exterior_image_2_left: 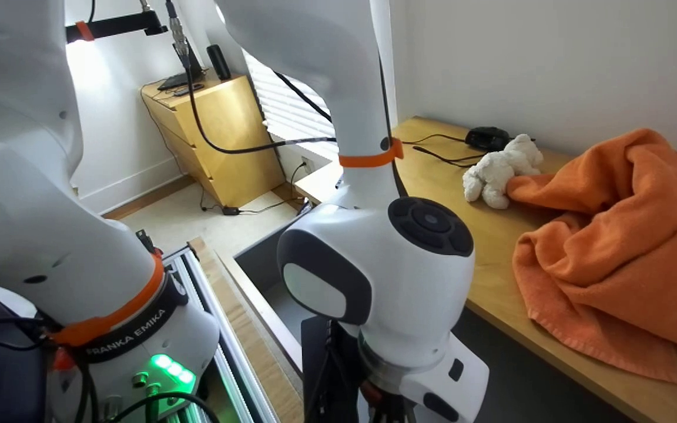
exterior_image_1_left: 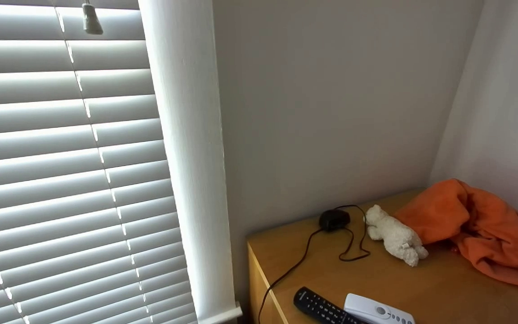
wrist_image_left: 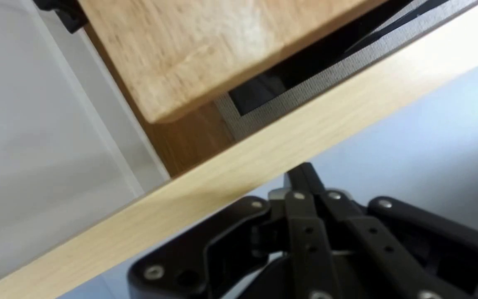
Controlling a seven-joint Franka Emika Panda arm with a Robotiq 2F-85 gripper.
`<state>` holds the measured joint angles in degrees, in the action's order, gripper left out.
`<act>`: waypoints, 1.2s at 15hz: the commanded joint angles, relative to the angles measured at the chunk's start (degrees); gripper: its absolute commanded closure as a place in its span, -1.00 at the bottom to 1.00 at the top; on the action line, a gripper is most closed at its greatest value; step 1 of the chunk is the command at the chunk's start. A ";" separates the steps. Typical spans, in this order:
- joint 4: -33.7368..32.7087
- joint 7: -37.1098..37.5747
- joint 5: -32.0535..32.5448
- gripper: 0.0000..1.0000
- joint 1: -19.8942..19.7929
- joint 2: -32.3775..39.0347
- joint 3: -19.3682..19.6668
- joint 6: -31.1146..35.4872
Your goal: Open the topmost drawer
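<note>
The top drawer of the wooden dresser (exterior_image_1_left: 376, 279) is pulled out. Its grey interior and pale front rim (exterior_image_2_left: 261, 305) show beside the arm in an exterior view. In the wrist view the drawer's front panel edge (wrist_image_left: 239, 170) runs diagonally, with the pale blue-white inside of the drawer at lower right. My gripper (wrist_image_left: 304, 166) is shut with nothing between its fingers. Its fingertips are on the inner side of the front panel, at or very close to it; I cannot tell if they touch. In an exterior view the fingertips are out of frame.
A wooden board of the robot's stand (wrist_image_left: 222, 54) lies close in front of the drawer. On the dresser are a white plush toy (exterior_image_2_left: 500, 170), an orange cloth (exterior_image_2_left: 626, 247), a black adapter (exterior_image_1_left: 334, 220) with cable, a black remote (exterior_image_1_left: 322, 306) and a white remote (exterior_image_1_left: 378, 310).
</note>
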<state>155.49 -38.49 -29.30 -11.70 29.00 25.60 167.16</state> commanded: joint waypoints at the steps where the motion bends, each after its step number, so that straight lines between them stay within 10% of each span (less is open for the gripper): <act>1: 4.82 7.12 14.53 1.00 -3.47 -10.53 -1.47 -5.71; 2: 6.21 8.23 17.39 1.00 -3.90 -13.88 -2.21 -6.56; 3: 1.96 2.68 11.04 0.48 -0.37 -12.59 -0.82 -9.86; 13: 1.71 2.53 16.97 -0.87 -0.22 -36.74 -4.81 -16.11; 18: 6.75 9.85 24.17 -1.00 -2.07 -52.29 -7.13 -24.54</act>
<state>156.71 -33.58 -10.20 -11.38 -12.08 20.01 147.45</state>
